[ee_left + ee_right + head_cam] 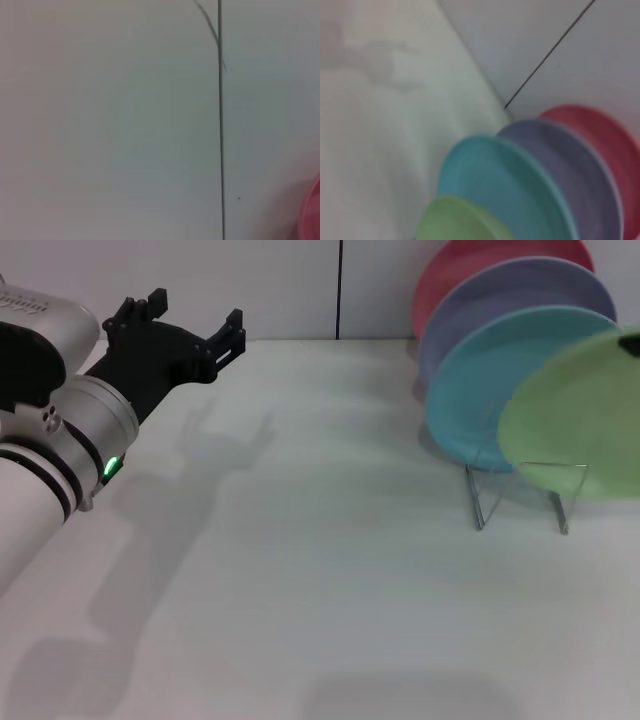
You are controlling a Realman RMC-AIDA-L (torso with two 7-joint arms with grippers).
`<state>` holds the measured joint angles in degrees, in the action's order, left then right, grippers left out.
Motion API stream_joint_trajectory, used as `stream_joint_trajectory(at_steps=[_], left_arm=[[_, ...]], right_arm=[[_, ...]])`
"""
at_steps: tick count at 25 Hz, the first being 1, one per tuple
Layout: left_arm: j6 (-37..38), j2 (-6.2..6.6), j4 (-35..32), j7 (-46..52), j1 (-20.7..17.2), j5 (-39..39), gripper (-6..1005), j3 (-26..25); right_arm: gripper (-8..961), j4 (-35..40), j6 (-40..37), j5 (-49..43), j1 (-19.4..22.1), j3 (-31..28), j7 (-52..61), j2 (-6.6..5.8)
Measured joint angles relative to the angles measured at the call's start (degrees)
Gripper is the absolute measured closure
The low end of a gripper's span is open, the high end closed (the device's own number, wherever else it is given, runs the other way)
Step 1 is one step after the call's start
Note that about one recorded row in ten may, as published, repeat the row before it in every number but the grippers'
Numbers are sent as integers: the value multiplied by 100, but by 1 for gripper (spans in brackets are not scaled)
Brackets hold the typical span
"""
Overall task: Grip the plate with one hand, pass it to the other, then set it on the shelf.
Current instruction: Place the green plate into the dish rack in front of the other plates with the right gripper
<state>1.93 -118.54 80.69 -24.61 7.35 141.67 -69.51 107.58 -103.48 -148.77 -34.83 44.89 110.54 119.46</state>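
At about eleven o'clock, the left gripper, black with two fingers on a silver arm, hangs over the white table with its fingers spread wide and nothing in them. It is well apart from the plates. At three o'clock, the small silver wire shelf keeps the plates standing on edge. The round light-green plastic plate stands in front, next the light-blue plate. A dark bit at its top edge may be the right gripper; I cannot tell its grip
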Motion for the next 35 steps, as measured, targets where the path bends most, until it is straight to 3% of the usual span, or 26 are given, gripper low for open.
stream_joint_trajectory(at_steps=[1,6,18,35], left_arm=[[1,5,-47,0,-10,-11,138,0],[5,7,-84,0,-4,-15,138,-1],[10,15,-90,0,-41,-17,138,13],[9,6,-208,0,-35,-16,138,-21]], right_arm=[[466,-40,-16,359,8,-219,26,-14],[344,-414,166,423,5,-232,21,-22],[345,-584,284,405,-15,-175,25,-29],[333,-1464,768,191,12,538,21,-28]])
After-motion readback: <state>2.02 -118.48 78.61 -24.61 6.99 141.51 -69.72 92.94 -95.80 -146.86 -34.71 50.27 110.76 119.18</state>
